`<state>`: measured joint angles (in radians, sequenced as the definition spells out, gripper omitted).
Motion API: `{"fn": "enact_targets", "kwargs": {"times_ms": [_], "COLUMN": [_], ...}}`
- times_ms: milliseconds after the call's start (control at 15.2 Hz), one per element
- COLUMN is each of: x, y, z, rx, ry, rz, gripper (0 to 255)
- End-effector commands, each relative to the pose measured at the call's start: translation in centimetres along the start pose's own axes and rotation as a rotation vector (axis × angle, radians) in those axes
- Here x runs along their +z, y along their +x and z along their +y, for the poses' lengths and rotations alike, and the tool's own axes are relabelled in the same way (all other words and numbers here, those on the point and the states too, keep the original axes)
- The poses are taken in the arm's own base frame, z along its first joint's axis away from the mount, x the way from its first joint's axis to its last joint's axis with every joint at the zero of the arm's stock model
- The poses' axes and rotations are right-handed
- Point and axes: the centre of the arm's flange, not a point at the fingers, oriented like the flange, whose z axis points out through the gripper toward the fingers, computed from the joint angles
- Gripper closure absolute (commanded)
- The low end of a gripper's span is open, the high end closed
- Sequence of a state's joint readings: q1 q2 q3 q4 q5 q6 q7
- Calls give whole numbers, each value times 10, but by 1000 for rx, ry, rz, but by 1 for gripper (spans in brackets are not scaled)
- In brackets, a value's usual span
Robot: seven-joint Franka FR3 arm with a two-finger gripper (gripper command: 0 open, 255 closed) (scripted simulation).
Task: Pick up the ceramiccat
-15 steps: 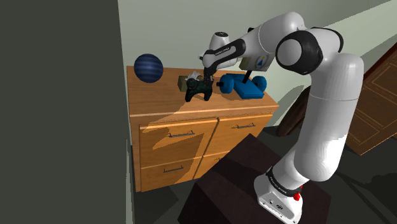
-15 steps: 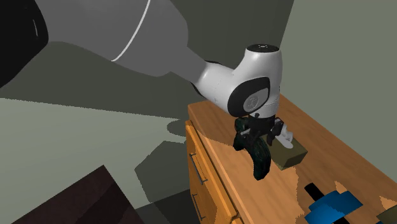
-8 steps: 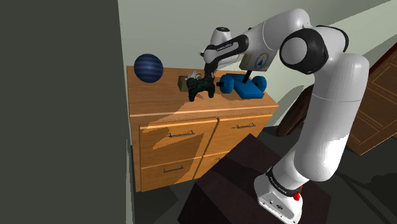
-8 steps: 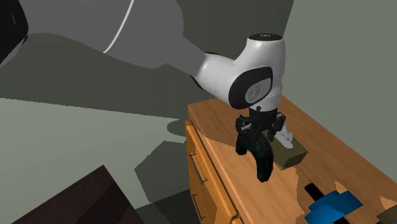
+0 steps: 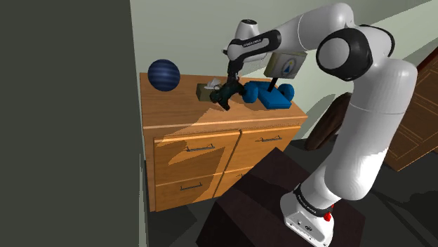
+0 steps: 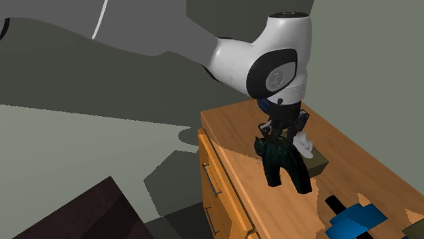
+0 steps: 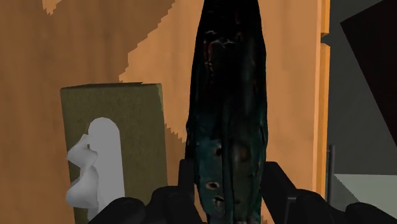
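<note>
The ceramic cat [image 5: 223, 95] is a dark, black-green glossy figure. My gripper [image 5: 229, 85] is shut on its upper end, and it hangs tilted above the wooden dresser top [image 5: 175, 107], clear of the surface. In the second exterior view the cat [image 6: 283, 163] dangles below the gripper [image 6: 278, 130], over the dresser's front edge area. In the wrist view the cat [image 7: 226, 114] stretches away from the gripper [image 7: 229, 194], clasped by both black fingers [image 7: 183, 188].
An olive tissue box [image 5: 205, 91] with a white tissue [image 7: 95, 167] stands just behind the cat. A dark blue ball [image 5: 163, 74] sits at the dresser's back corner by the grey wall. Blue dumbbells [image 5: 270, 93] lie toward the shoulder view's right. A dark box [image 5: 267, 189] stands below.
The arm has risen and carried the cat up off the dresser top. The cat now hangs more tilted under the gripper; the tissue box has stayed put.
</note>
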<state>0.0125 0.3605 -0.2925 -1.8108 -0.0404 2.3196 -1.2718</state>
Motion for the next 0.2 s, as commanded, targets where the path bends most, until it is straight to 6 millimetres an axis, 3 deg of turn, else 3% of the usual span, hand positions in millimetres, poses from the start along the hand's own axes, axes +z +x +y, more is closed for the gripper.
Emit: {"fn": "enact_targets", "kwargs": {"times_ms": [0,132], "x": [-11,-12], "y": [-1,-1], "z": [3,3], "rx": [0,0], "ry": [-1,-1], "rz": [0,0], "gripper": [255,255]}}
